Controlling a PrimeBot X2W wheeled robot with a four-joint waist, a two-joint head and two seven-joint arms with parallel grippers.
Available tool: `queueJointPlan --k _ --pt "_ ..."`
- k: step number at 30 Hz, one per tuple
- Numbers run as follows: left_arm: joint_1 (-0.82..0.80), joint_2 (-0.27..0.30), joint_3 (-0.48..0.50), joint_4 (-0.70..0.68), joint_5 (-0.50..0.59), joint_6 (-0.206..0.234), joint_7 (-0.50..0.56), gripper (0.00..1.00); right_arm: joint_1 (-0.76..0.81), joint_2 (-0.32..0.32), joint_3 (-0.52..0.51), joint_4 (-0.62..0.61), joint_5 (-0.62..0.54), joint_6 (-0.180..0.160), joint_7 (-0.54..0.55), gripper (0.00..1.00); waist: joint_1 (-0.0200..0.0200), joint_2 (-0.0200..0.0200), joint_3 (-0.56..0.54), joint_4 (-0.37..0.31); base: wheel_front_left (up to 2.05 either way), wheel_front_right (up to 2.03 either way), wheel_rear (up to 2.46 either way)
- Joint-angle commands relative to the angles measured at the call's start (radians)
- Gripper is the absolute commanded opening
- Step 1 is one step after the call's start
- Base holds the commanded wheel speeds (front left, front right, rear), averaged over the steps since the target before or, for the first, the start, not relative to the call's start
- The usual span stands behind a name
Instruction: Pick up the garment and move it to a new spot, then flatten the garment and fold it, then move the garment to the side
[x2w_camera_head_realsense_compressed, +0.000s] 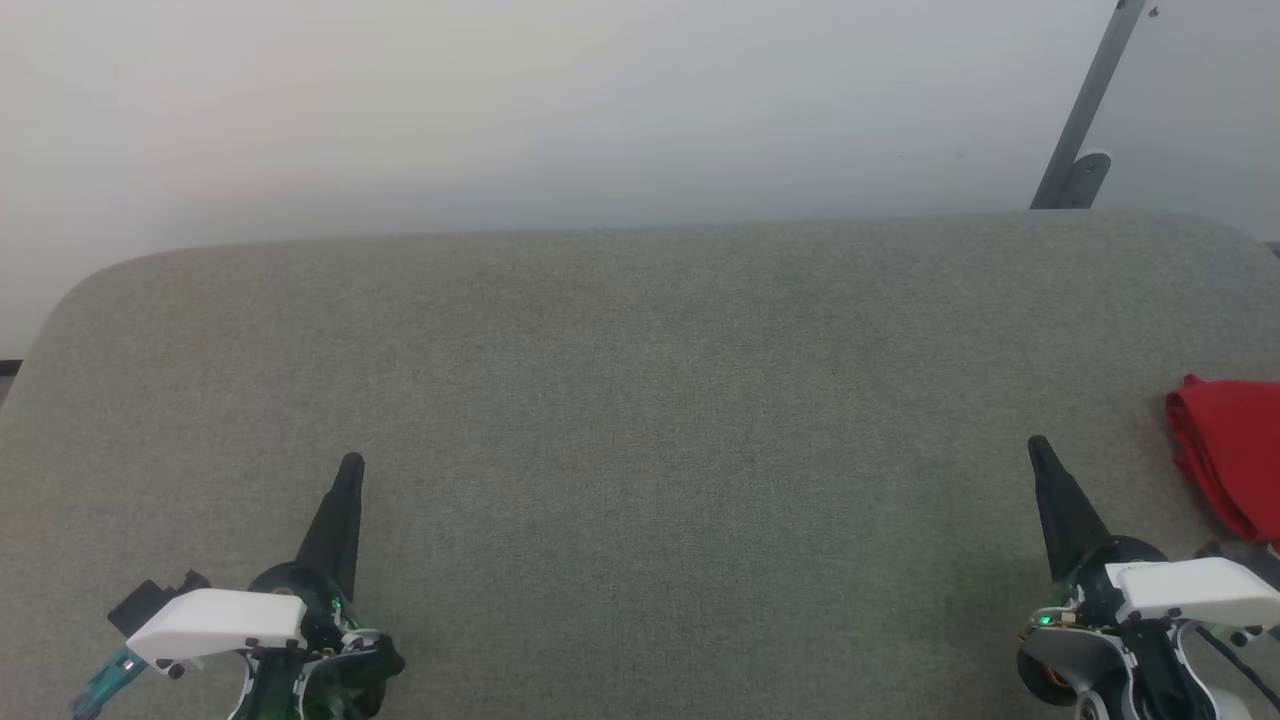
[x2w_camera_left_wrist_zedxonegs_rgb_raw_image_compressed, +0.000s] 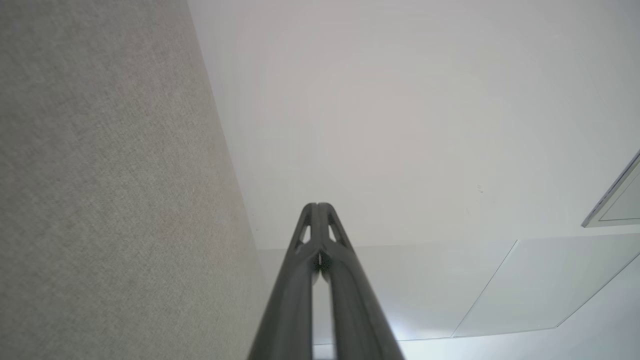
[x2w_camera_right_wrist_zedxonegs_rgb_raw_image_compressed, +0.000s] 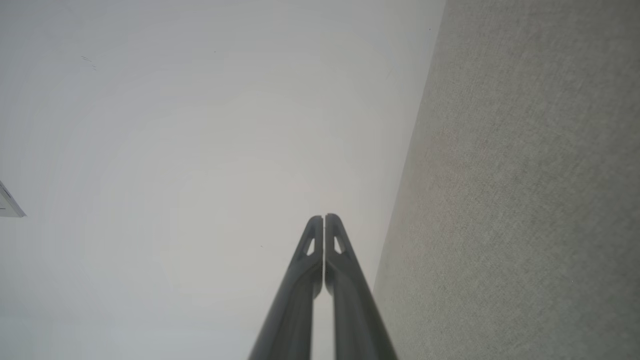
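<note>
Left fingers (x2w_camera_head_realsense_compressed: 338, 515) and right fingers (x2w_camera_head_realsense_compressed: 1060, 500) clenched on nothing, at the counter's (x2w_camera_head_realsense_compressed: 640, 400) near edge. Garment (x2w_camera_head_realsense_compressed: 1228, 455) lies folded at the right edge, near the right fingers. Judged: pickup pending or set-aside done, cannot tell which. A pickup needs the right fingers opened and reaching right. Grey strut (x2w_camera_head_realsense_compressed: 1085, 110) behind the far right corner is well off that path.

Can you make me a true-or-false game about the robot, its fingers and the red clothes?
1. The red garment lies at the right edge of the grey surface. True.
2. The right gripper is holding the garment. False: its fingers are shut on nothing, apart from it.
3. The left gripper has its fingers shut. True.
4. The garment is spread flat in the middle. False: it lies folded at the side.
</note>
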Motion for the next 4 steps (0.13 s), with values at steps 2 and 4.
queueJointPlan --k 2,4 --pt "-0.011 -0.003 0.004 0.000 0.002 -0.003 0.003 0.00 -0.006 0.004 0.000 0.003 0.004 0.000 0.002 0.00 0.0000 0.0000 0.000 0.000 0.00 0.00 0.00" --pt "-0.011 -0.003 0.004 0.000 0.002 -0.003 0.003 0.00 -0.006 0.004 0.000 0.003 0.004 0.000 0.002 0.00 0.0000 0.0000 0.000 0.000 0.00 0.00 0.00"
